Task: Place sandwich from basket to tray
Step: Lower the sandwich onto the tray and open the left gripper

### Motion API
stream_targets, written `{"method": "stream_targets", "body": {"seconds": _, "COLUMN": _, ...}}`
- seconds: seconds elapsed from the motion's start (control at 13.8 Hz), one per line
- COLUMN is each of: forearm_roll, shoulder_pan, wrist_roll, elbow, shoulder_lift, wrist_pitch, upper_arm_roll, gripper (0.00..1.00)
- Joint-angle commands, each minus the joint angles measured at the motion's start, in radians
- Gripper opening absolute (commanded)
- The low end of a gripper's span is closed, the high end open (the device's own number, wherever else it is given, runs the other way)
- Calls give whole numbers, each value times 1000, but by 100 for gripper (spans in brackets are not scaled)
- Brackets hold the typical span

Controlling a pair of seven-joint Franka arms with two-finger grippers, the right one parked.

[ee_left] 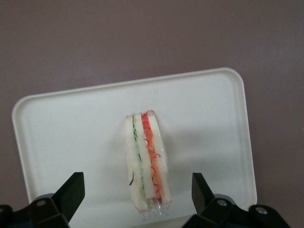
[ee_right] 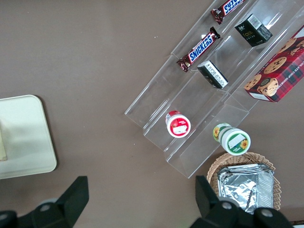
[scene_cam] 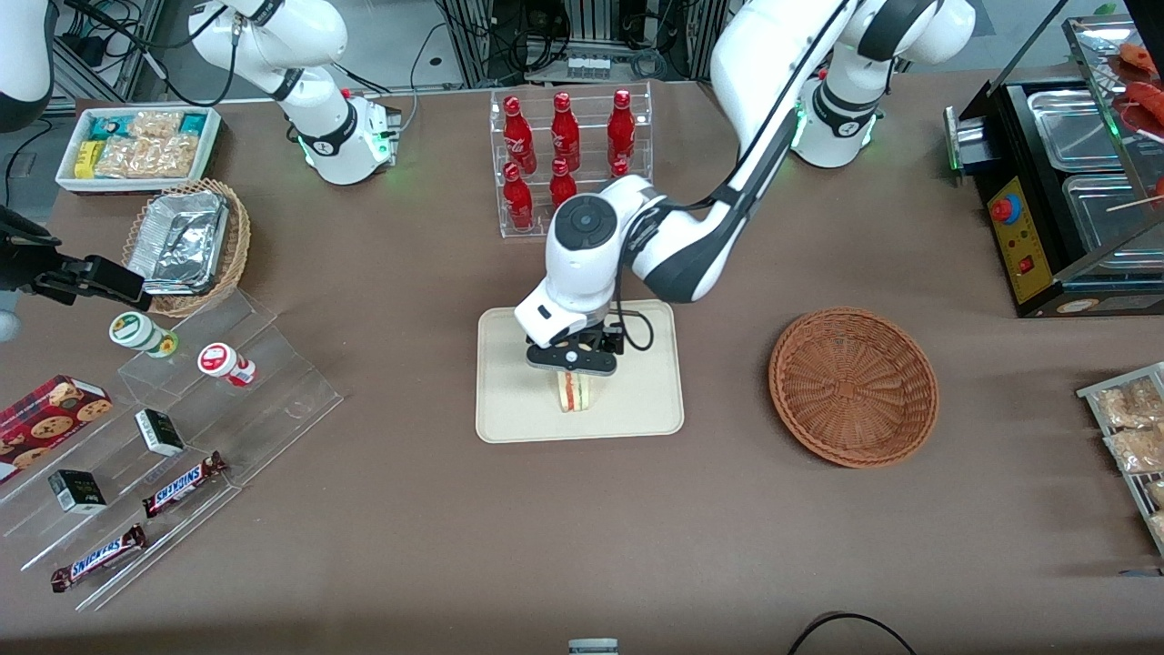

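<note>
Now standing on edge on tray point(scene_cam: 509, 400): sandwich point(ee_left: 146, 164). Gripper point(ee_left: 137, 194) just above, fingers point(ee_left: 71, 190) spread wide, apart from bread. Basket point(scene_cam: 853, 387) nearby, toward working arm's end.

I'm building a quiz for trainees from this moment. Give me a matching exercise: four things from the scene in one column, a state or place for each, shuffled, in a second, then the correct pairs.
Things:
1. sandwich
2. basket
3. gripper
4. tray

States or places:
A. holds nothing, toward the working arm's end of the table
B. jaws open, above the sandwich, not touching it
C. stands on its edge on the tray
D. lies flat on the table, nearer the front camera than the red bottles

Pairs: 1-C, 2-A, 3-B, 4-D
</note>
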Motion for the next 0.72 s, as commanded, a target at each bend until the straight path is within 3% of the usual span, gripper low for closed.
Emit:
{"method": "stream_targets", "body": {"seconds": 0.0, "forearm_roll": 11, "shoulder_pan": -9, "wrist_roll": -20, "elbow": -13, "shoulder_lift": -69, "wrist_pitch": -74, "upper_arm_roll": 37, "gripper": 99}}
{"method": "stream_targets", "body": {"seconds": 0.51, "forearm_roll": 3, "shoulder_pan": -4, "wrist_roll": -3, "elbow": -24, "shoulder_lift": -204, "wrist_pitch": -231, "upper_arm_roll": 189, "gripper": 99}}
{"method": "stream_targets", "body": {"seconds": 0.65, "forearm_roll": 3, "shoulder_pan": 42, "wrist_roll": 3, "elbow": -27, "shoulder_lift": -250, "wrist_pitch": -266, "upper_arm_roll": 196, "gripper": 99}}
